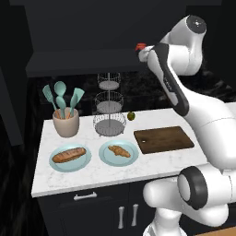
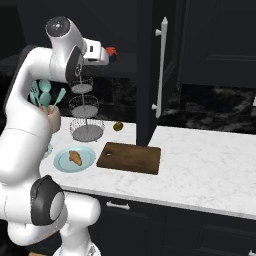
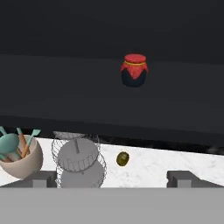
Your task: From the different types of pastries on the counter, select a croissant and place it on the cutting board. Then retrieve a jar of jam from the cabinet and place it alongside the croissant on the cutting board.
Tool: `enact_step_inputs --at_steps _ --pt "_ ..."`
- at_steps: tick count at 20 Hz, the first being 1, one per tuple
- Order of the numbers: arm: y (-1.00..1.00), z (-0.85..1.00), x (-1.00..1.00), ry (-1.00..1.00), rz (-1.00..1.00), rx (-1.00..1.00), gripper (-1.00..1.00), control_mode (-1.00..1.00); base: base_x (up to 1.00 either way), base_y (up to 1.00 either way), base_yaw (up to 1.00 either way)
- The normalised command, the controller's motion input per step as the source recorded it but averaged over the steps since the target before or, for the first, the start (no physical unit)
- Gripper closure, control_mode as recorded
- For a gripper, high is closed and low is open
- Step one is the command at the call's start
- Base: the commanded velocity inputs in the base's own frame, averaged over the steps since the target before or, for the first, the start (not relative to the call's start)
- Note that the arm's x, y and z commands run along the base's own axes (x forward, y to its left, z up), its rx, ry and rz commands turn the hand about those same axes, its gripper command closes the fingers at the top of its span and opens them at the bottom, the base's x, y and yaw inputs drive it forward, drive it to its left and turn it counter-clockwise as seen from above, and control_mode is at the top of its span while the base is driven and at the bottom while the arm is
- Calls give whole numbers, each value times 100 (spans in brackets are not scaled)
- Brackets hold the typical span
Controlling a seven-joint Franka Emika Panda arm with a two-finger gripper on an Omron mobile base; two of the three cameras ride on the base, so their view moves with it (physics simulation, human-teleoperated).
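Croissant [image 1: 119, 150] hasn't gone anywhere yet imo, it's sitting on its teal plate [image 1: 132, 158] while the cutting board [image 1: 163, 139] next to it is bare. Meanwhile the arm is up at the cabinet [image 3: 109, 35], gripper [image 3: 112, 178] spread wide with nothing in it, pointed at the jar of jam [image 3: 134, 70] standing back on the shelf, well apart from the fingers. Risks I see: jam gets grabbed first and the order's blown, or a wide-open reach nudges that squat jar deeper in or tips it.
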Motion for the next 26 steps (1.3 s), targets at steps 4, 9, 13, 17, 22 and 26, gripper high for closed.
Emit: enact_step_inputs --at_steps 4,9,13,17,22,26 --pt "-7 -43 -28 14 0 -3 -100 -100 0 0 0" --pt "-2 41 60 -8 0 1 -100 -100 0 0 0" --pt "0 34 65 -9 0 0 -100 -100 0 0 0" --pt "-26 -40 22 14 0 -8 -100 -100 0 0 0" --pt "-6 -26 1 7 0 -7 -100 -100 0 0 0" --pt "-6 6 73 -1 0 1 -100 -100 0 0 0"
